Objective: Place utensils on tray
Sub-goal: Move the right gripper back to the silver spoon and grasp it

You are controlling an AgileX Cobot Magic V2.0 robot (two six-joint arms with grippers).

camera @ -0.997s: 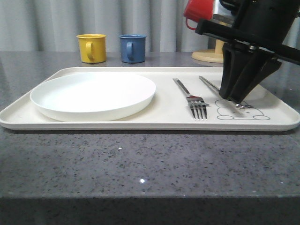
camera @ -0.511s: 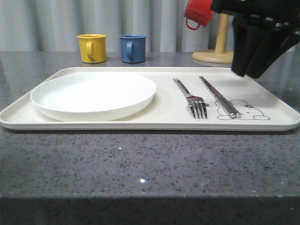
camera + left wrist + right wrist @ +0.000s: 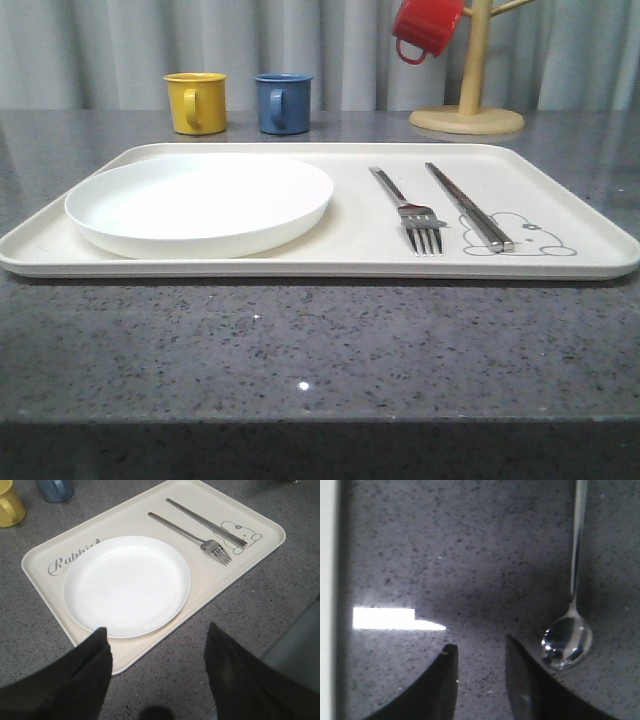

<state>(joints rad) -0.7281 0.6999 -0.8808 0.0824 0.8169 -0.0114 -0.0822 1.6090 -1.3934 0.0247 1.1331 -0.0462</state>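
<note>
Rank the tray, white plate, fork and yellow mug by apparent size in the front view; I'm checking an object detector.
1. tray
2. white plate
3. fork
4. yellow mug

The mug stands farther back, so fork versus mug is unsure.

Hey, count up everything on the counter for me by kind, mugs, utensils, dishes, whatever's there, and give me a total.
Mugs: 3, yellow mug, blue mug, red mug hanging on the wooden mug tree
Utensils: 3, fork, pair of chopsticks, spoon lying on the bare counter
Plates: 1, white plate
Trays: 1, cream tray
Mug trees: 1
Total: 9
</note>
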